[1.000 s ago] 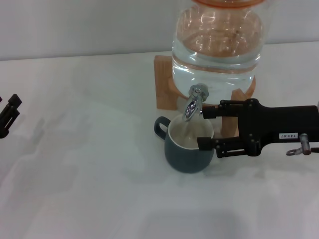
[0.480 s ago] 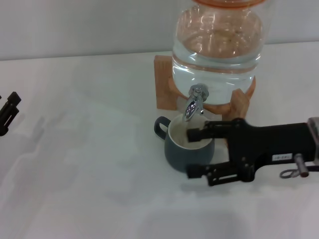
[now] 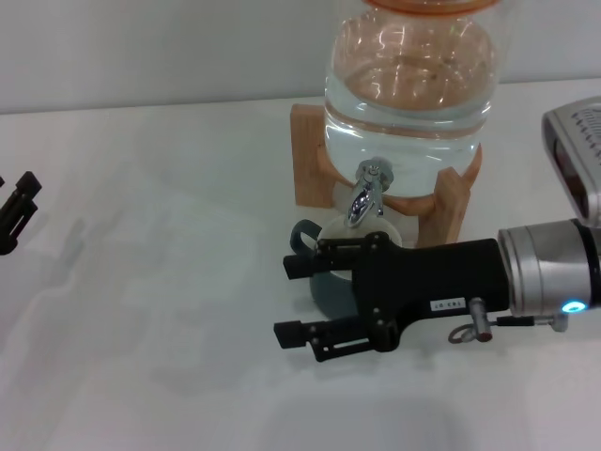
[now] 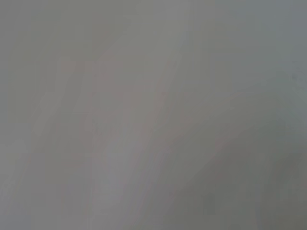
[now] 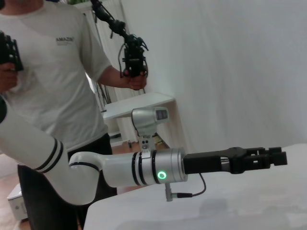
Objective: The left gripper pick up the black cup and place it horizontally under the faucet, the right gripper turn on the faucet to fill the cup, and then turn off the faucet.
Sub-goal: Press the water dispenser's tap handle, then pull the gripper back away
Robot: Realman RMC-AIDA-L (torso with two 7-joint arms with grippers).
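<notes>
Under the faucet (image 3: 364,197): the black cup (image 3: 331,293). Just in front of the faucet, lower down: the right gripper (image 3: 287,301), spread wide, holding nothing. Far from the faucet: the left gripper (image 3: 17,214).

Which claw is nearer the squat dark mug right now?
Right. The right claw hangs open directly over the squat dark mug, covering most of it; the left claw sits far off at the table's left edge.

The cup (image 3: 324,287) is dark grey-black; the faucet (image 3: 364,195) shiny chrome on a clear jar (image 3: 413,85) with an orange rim. The stand (image 3: 310,155) is pale wood. The right gripper (image 3: 296,301) is black with a small white label (image 3: 443,304).
</notes>
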